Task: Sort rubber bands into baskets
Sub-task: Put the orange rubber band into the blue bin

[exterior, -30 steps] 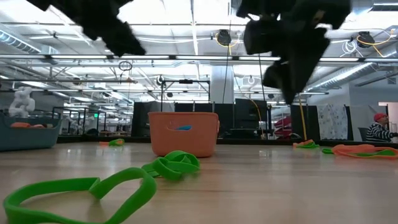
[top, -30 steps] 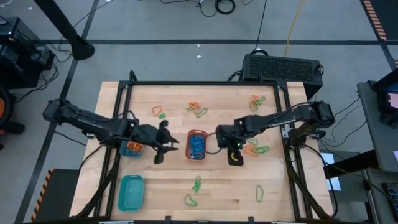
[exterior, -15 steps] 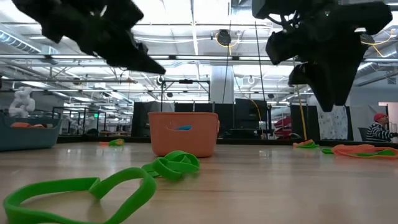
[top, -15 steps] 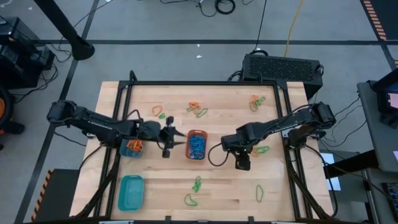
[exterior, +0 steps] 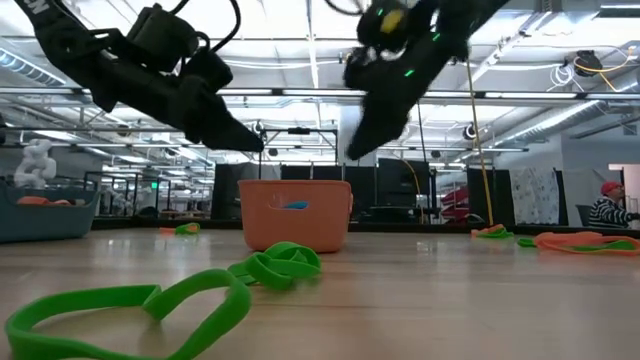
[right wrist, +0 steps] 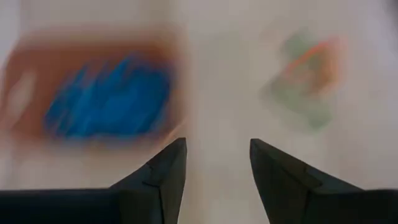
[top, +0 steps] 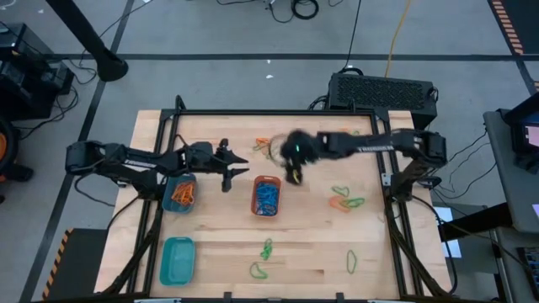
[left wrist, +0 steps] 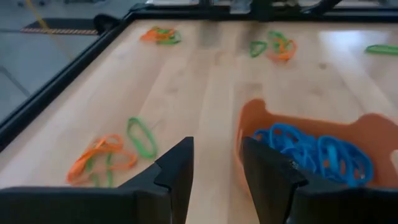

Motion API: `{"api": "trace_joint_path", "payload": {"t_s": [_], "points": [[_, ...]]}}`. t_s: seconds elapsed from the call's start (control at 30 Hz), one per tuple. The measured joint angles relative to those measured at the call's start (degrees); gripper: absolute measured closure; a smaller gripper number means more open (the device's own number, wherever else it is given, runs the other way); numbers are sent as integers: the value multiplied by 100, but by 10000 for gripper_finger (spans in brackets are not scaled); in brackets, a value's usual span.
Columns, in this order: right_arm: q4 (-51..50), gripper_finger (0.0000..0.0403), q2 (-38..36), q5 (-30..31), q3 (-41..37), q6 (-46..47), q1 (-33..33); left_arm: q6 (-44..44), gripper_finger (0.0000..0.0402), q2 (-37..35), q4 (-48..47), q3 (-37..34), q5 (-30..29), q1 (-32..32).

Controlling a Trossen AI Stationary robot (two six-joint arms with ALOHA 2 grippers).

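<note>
- Left gripper point(top: 232, 168) hovering above the table at about 10 o'clock from the orange basket point(top: 266, 195), fingers point(left wrist: 177, 171) apart with nothing between them; probably lined up for the orange and green bands point(left wrist: 115, 152) just ahead of it in its wrist view.
- Right gripper point(top: 295, 172) hanging just past the orange basket's far rim, at about 1 o'clock from it, fingers point(right wrist: 165, 171) parted and empty; likely on the way to the loose cluster point(top: 268, 148) at the table's 12 o'clock.
- Three baskets counted: the orange one near table centre, filled with blue bands point(top: 266, 199); a small rectangular one point(top: 181, 195) at 9 o'clock, holding orange bands; a teal rectangular one point(top: 178, 259) at 7 o'clock, looking bare inside from above.
- Sorted by colour, it seems: blue to the orange basket, orange to the small one, green perhaps meant for the teal.
- Loose bands in roughly seven patches on the wood: the pair by the left gripper, the 12 o'clock cluster, an orange-green pair point(top: 345, 137) at 1 o'clock, a green and orange group point(top: 345, 200) at 3 o'clock, a green loop point(top: 352, 261) at 5 o'clock, two green patches point(top: 266, 250) at 6 o'clock.
- Exact number of single loops within each patch not clear; green and orange only, no loose blue seen.
</note>
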Motion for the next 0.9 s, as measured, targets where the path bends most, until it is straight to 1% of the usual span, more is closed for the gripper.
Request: {"api": "trace_joint_path", "payload": {"t_s": [0.13,0.3,0.37,0.47,0.63,0.73,0.9], "points": [[1320,234,499,-4,2,229,-655,0,260,45,121,1,137,-1],[2146,234,1258,-9,12,389,-1221,-5,260,43,41,3,154,-10],[2255,234,1498,-36,119,471,-1361,-75,260,43,1,3,169,-22],[2330,234,1850,-304,363,521,-1443,-149,260,43,-37,3,211,-20],[2236,234,2325,-301,769,651,-1419,-149,260,43,-89,3,342,-21],[2053,234,2417,119,828,722,-1383,-149,260,43,-114,3,370,-31],[2052,234,2393,149,861,784,-1395,-149,260,43,-133,3,432,-64]]}}
